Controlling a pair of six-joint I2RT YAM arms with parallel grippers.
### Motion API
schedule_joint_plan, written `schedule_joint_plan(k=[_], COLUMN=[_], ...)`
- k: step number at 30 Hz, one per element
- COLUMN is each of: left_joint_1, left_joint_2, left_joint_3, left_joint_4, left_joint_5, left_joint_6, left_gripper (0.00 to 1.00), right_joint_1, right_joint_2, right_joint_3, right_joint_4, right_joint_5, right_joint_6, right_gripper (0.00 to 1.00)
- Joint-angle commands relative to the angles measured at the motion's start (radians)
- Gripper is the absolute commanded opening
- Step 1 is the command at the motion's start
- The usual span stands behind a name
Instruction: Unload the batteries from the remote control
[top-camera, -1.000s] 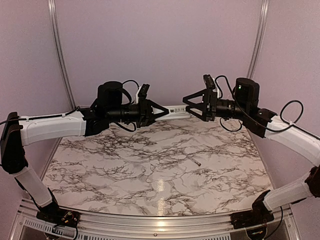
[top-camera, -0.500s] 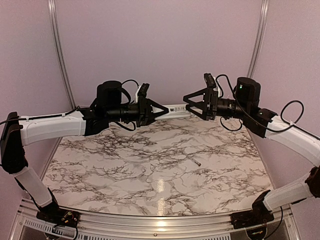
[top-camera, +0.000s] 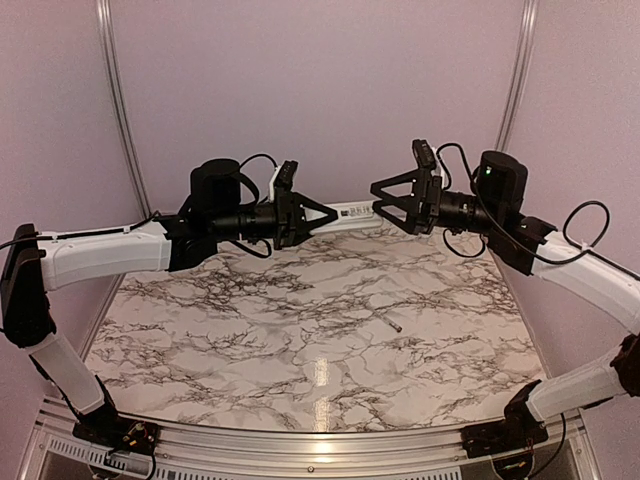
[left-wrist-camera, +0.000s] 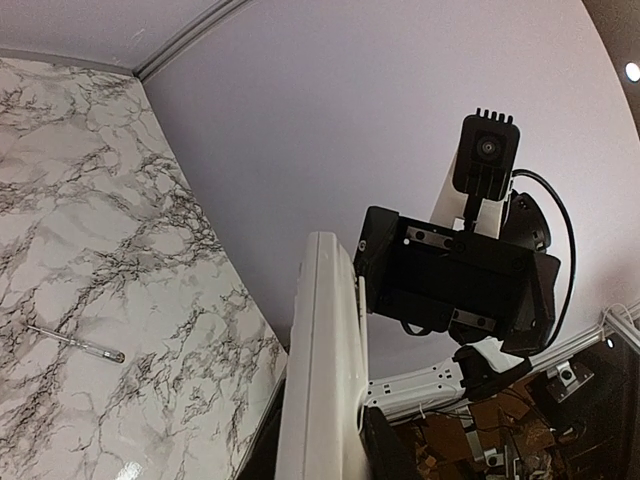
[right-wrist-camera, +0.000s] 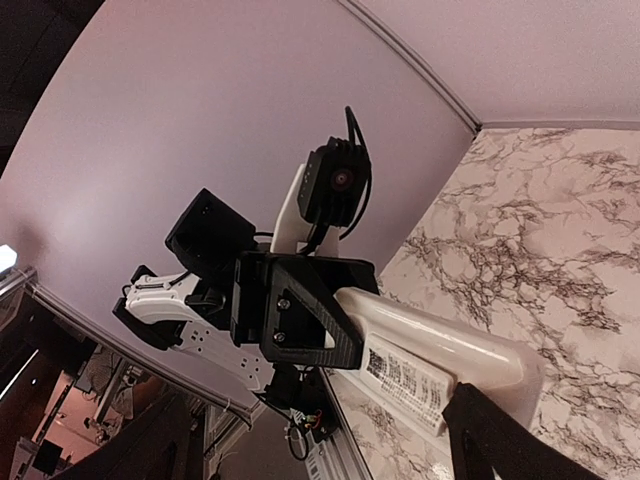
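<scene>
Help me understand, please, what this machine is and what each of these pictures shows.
These are two robot arms bolted at the near edge of a marble table. The wide picture comes from a fixed camera above and behind them. The other two come from a small camera on each wrist, looking along that arm's own fingers. The left gripper is shut on one end of a slim white remote control and holds it in the air above the table. The right gripper is open, and only one of its fingers is at the remote's other end, not closed on it. On the table lies a thin rod. No batteries can be seen in any view.
</scene>
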Motion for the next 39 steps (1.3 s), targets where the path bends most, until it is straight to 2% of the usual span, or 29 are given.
schedule_joint_plan(k=[1,25,39], left_joint_1=[-0.066,-0.062,-0.062], left_joint_2=[-0.008,-0.012,-0.006], left_joint_3=[0.036,0.009,0.009], left_joint_4=[0.225,0.215,0.161], left_joint_5=[0.158,0.106,0.064], left_joint_6=[0.013,0.021,-0.017], left_gripper=[0.00,0.00,0.00], right_joint_1=[0.061,0.061,0.061], right_joint_2=[0.038,0.055,0.083], right_joint_3=[0.005,-0.026,0.010], right_joint_4=[0.002,0.008,-0.187], right_joint_5=[-0.183,-0.145,-0.076], right_joint_6=[0.048,0.116,0.051], right_gripper=[0.87,0.85,0.85])
